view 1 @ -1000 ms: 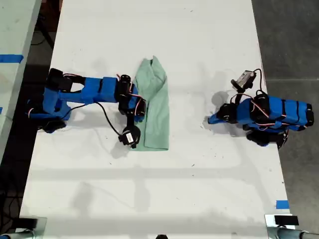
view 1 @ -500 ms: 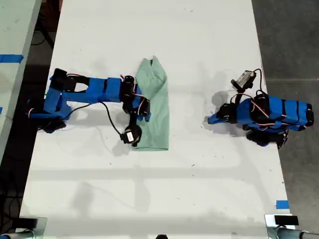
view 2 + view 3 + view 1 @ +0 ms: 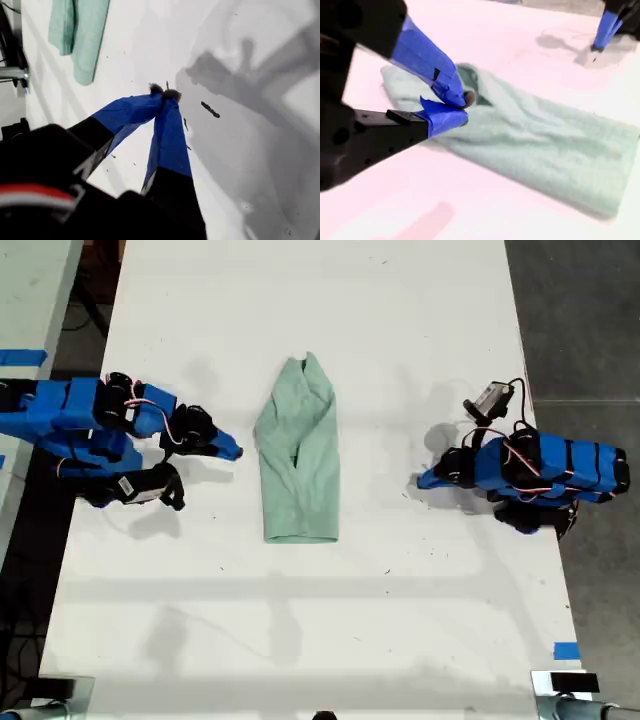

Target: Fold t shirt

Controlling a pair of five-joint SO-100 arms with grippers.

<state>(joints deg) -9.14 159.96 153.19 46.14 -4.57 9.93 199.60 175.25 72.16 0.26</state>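
Lying flat on the white table [image 3: 400, 620], near its middle in the exterior view: the t shirt [image 3: 300, 465], pale mint green, folded lengthwise into a narrow strip. Collar end narrow and towards that view's top, hem end squared off towards its bottom. One long flap laid over the other, with a dark crease line down the middle. Sleeves not to be made out; what lies under the top layer is hidden.

Seen only in part in the first wrist view, where the t shirt [image 3: 80, 35] is cut off by the picture's edge. Blurred and washed pinkish in the second wrist view, the t shirt [image 3: 545, 145] filling the middle ground with its collar opening just behind the blue tips.

Near the cloth on the exterior view's left, but apart from it: my second gripper [image 3: 230, 451], pointing at the shirt's long edge. Blue-taped jaws closed tip to tip with nothing between them, as my second gripper [image 3: 462, 107] shows up close.

Well apart from the cloth on the exterior view's right: my first gripper [image 3: 424, 480], low over bare table. Jaws pinched together and empty, the tips of my first gripper [image 3: 162, 92] meeting above a grey shadow.

Second arm's base partly cut off at the exterior view's left edge.
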